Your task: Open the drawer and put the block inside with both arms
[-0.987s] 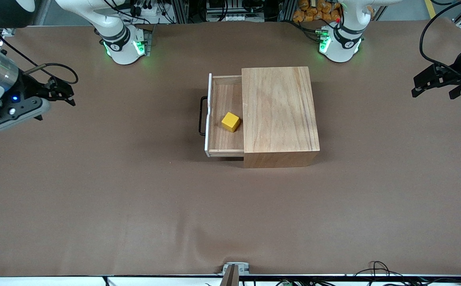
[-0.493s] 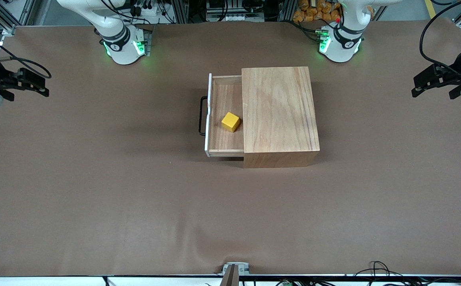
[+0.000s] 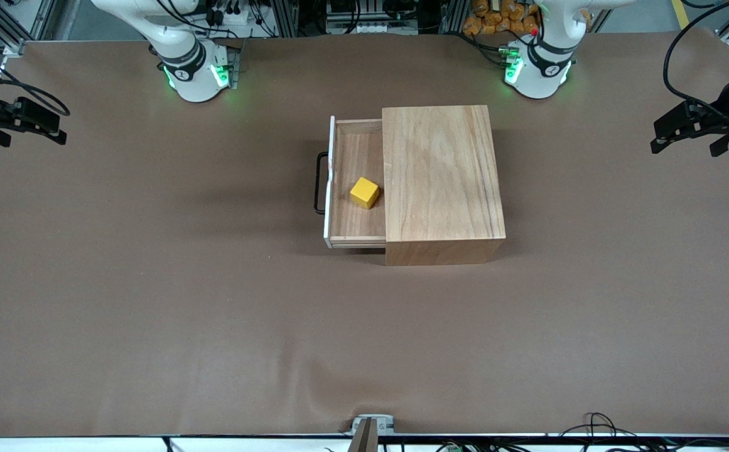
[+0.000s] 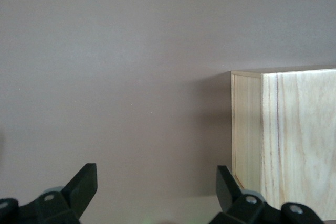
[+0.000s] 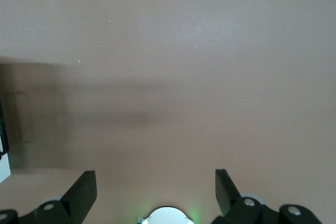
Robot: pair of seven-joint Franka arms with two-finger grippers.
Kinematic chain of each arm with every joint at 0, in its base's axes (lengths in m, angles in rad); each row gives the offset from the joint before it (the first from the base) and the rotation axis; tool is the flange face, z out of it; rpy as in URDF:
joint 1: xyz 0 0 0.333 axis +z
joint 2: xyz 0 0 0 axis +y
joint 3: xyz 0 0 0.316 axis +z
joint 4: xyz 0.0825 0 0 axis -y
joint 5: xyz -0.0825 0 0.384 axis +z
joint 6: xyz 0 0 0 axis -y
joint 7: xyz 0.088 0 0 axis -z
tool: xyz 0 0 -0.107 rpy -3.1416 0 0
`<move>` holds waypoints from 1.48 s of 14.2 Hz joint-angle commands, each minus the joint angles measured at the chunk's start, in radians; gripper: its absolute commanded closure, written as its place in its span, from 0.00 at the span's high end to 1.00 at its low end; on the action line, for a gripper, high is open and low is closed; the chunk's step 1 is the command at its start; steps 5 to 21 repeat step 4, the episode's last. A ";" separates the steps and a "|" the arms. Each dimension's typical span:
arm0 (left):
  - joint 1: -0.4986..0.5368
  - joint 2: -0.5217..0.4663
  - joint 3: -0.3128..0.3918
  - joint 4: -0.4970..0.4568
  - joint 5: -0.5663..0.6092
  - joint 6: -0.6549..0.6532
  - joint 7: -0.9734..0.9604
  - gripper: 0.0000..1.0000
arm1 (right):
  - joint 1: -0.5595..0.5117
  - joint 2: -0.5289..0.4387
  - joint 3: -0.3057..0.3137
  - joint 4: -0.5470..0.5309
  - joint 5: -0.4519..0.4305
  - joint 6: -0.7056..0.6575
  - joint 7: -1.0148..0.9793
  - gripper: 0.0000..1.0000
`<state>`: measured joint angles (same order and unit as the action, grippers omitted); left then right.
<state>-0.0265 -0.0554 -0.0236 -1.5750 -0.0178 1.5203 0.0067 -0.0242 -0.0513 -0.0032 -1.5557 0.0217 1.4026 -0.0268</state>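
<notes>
The wooden box stands mid-table, its drawer pulled out toward the right arm's end, with a white front edge and a black wire handle. The yellow block lies in the drawer, near the box's opening. My right gripper is open and empty, over the table edge at the right arm's end, well apart from the drawer; it also shows in the right wrist view. My left gripper is open and empty, waiting over the left arm's end; the left wrist view shows the box's corner.
The brown table cover stretches all around the box. The two green-lit arm bases stand along the edge farthest from the front camera. A small metal bracket sits at the nearest edge.
My right arm has drawn back from the drawer toward the table edge at its own end, most of it now out of view. The left arm, drawer and block have not moved.
</notes>
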 commanded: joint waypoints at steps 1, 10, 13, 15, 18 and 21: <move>-0.003 -0.003 0.004 0.007 -0.013 -0.016 0.019 1.00 | 0.026 -0.016 -0.030 -0.001 0.024 0.004 0.036 1.00; -0.003 -0.003 0.004 0.007 -0.013 -0.016 0.018 1.00 | 0.032 -0.018 -0.043 -0.003 0.040 0.003 0.082 1.00; -0.003 -0.003 0.004 0.007 -0.013 -0.016 0.018 1.00 | 0.032 -0.018 -0.043 -0.003 0.040 0.003 0.082 1.00; -0.003 -0.003 0.004 0.007 -0.013 -0.016 0.018 1.00 | 0.032 -0.018 -0.043 -0.003 0.040 0.003 0.082 1.00; -0.003 -0.003 0.004 0.007 -0.013 -0.016 0.018 1.00 | 0.032 -0.018 -0.043 -0.003 0.040 0.003 0.082 1.00; -0.003 -0.003 0.004 0.007 -0.013 -0.016 0.018 1.00 | 0.032 -0.018 -0.043 -0.003 0.040 0.003 0.082 1.00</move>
